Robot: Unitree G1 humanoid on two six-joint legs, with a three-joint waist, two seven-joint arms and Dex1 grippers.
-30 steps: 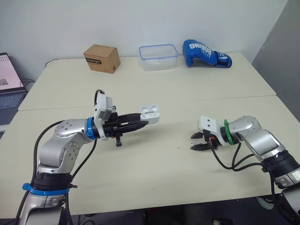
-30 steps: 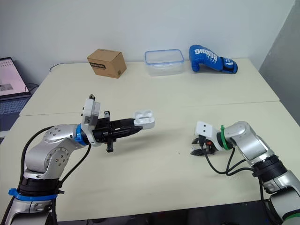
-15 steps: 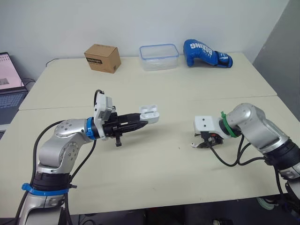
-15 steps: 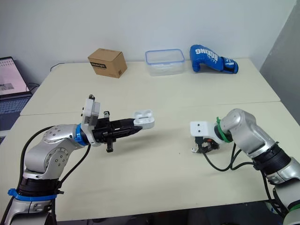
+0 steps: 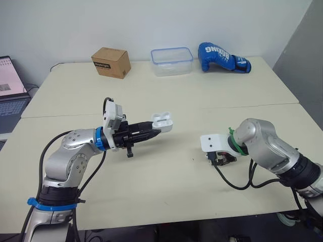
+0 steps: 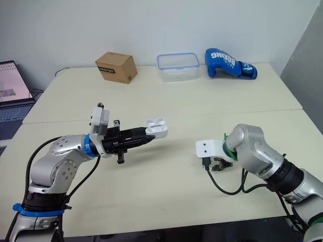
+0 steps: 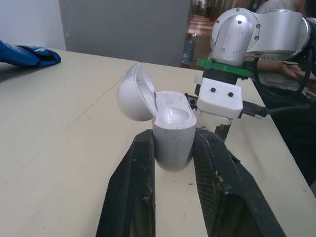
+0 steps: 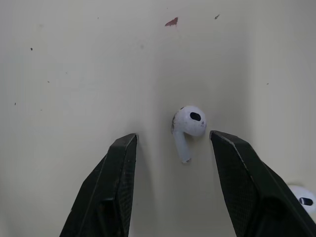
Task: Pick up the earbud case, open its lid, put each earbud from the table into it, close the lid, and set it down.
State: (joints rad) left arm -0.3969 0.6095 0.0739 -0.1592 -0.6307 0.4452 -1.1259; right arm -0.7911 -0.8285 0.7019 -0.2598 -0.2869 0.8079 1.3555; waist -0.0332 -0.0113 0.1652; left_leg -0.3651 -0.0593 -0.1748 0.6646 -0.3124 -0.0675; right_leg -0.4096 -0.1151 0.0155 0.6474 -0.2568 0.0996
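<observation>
the earbud (image 8: 188, 129) lies flat on the table (image 5: 151, 186) between the spread fingers (image 8: 118, 182) of the right gripper (image 8: 174, 137), touching neither and nearer one than the other. its stem runs roughly along the fingers with the head away from the wrist, so closing should pinch it across its narrow width. a second earbud (image 8: 302, 198) lies just outside one finger. the earbud case (image 7: 170, 126), lid open, sits upright, clamped in the left gripper (image 5: 155, 131), which holds it above the table well apart on the robot's left.

Glossy white plastic earbud (image 8: 187, 126) on matt table (image 8: 74, 74)
</observation>
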